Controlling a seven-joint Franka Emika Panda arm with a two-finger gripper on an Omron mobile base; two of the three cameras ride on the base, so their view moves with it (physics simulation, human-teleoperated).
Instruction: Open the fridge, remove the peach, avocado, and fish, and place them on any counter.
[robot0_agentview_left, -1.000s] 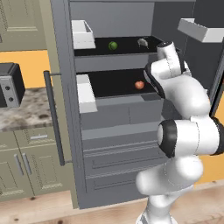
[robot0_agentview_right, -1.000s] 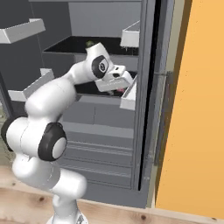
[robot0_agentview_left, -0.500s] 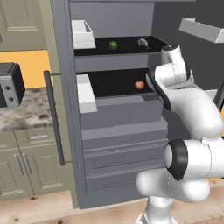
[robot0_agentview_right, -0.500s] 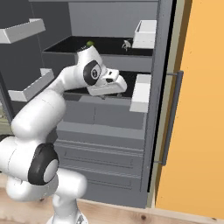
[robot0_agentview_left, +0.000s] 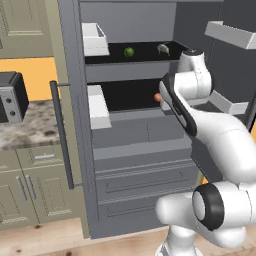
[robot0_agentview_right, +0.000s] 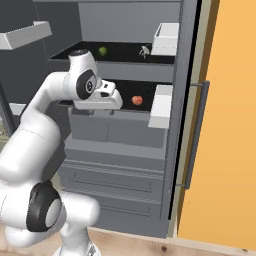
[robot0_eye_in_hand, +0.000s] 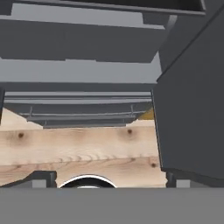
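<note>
My jaws: state cannot tell, pointing floorward before tall dark grey open fridge (robot0_agentview_right: 125, 135). Small round red-orange peach (robot0_agentview_right: 136, 100) on lower shelf: likely light, soft; pinch across middle gently.

Left base view: from behind the arm at 7 o'clock, facing the open fridge (robot0_agentview_left: 135, 145). Right base view: from 5 o'clock, facing the same shelves. Hand view: close, looking down past the fridge's lower drawers to the wood floor (robot0_eye_in_hand: 78, 148).
</note>
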